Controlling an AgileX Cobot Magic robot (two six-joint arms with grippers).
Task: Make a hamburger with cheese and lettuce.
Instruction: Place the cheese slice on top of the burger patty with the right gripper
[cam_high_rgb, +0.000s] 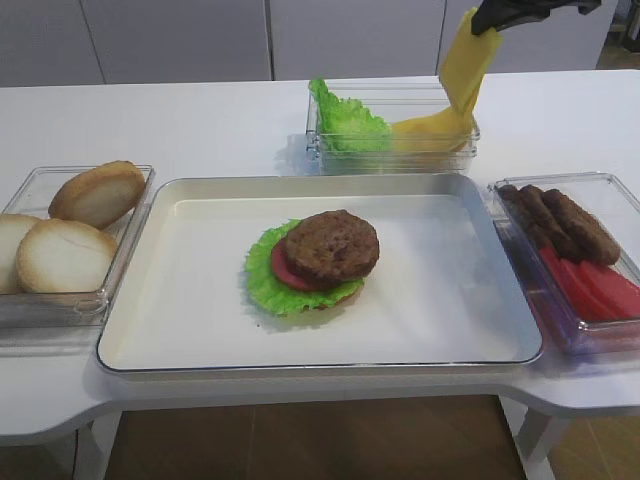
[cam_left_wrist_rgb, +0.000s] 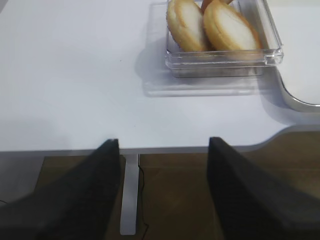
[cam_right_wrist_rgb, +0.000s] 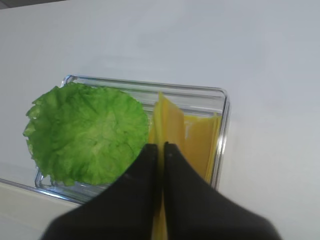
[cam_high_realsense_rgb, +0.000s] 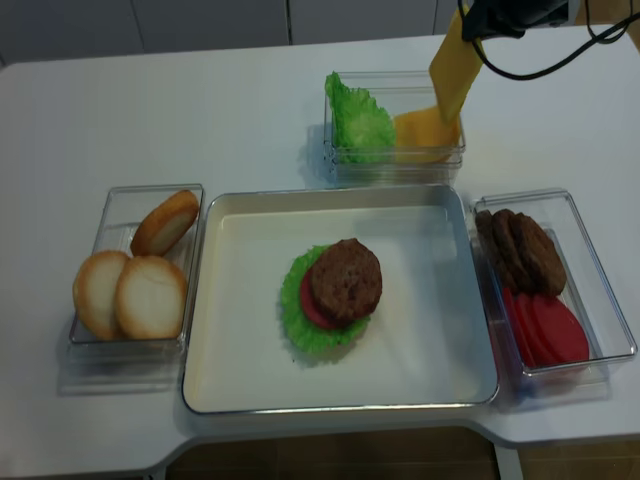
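A: What has the right gripper (cam_right_wrist_rgb: 161, 150) got?
B: Its black jaws are pinched tight on one thin bright yellow square cheese slice (cam_high_rgb: 467, 62), which hangs from it, the lower edge still down at the stack of yellow slices (cam_high_rgb: 432, 129) in the clear plastic box (cam_high_realsense_rgb: 395, 165) at twelve o'clock of the tray.
A: And beside that stack?
B: A frilly bright green lettuce leaf (cam_right_wrist_rgb: 85, 132), at nine o'clock of it, same box.
A: The hamburger?
B: The stack of brown grainy patty, red tomato slice, green leaf and thin bun base (cam_high_rgb: 316, 262) sits mid-way on the shallow metal tray (cam_high_rgb: 450, 330), well apart from the gripper.
A: The left gripper (cam_left_wrist_rgb: 164, 150)?
B: Jaws spread wide, holding nothing, at the white table (cam_left_wrist_rgb: 75, 75) edge, clear box of pale bun halves (cam_left_wrist_rgb: 215, 25) at one o'clock.
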